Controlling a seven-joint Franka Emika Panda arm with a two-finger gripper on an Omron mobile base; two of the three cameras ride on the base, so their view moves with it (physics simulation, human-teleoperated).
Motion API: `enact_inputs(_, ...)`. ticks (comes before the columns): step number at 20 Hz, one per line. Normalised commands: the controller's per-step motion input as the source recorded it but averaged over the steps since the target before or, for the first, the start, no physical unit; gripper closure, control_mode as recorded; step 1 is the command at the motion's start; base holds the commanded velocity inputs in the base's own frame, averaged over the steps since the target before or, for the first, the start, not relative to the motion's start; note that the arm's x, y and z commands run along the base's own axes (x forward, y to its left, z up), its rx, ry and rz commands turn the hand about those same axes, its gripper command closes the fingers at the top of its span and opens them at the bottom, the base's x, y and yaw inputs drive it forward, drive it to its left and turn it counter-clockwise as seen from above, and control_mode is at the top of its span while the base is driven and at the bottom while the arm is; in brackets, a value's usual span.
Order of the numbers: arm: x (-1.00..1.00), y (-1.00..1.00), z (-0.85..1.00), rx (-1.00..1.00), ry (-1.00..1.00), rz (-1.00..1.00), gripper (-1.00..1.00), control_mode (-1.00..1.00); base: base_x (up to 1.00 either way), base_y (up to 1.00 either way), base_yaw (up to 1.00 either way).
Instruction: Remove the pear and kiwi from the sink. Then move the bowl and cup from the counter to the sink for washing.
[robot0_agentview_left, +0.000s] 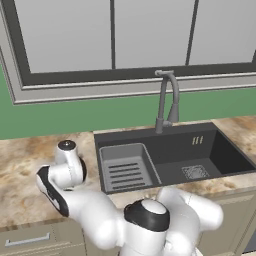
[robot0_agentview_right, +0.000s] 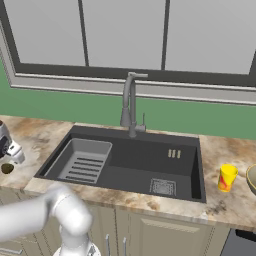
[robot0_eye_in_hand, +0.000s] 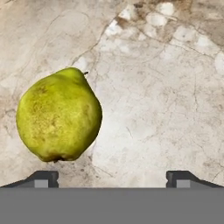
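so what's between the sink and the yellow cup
Nothing: in the right base view, bare marbled counter runs from the sink rim to the cup.

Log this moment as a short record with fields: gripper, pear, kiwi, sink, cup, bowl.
gripper: open, jaws wide apart, above the counter
pear: lying on the counter in the hand view, free of the jaws
kiwi: on the counter left of the sink, beside the hand
sink: no fruit in it, ribbed tray insert at its left end
cup: upright on the counter right of the sink
bowl: at the right edge, beyond the cup
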Motion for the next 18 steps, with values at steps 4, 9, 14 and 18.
enact_inputs(4,-0.08,-0.29,0.23,0.0,0.0,-0.02,-1.0,-1.0,0.0,0.0,0.0)
enact_inputs(9,-0.1,-0.36,0.22,0.0,0.0,0.0,-1.0,-1.0,0.0,0.0,0.0)
enact_inputs(14,-0.13,-0.43,0.21,0.0,0.0,0.0,-1.0,-1.0,0.0,0.0,0.0)
enact_inputs(18,-0.16,-0.48,0.2,0.0,0.0,0.0,-1.0,-1.0,0.0,0.0,0.0)
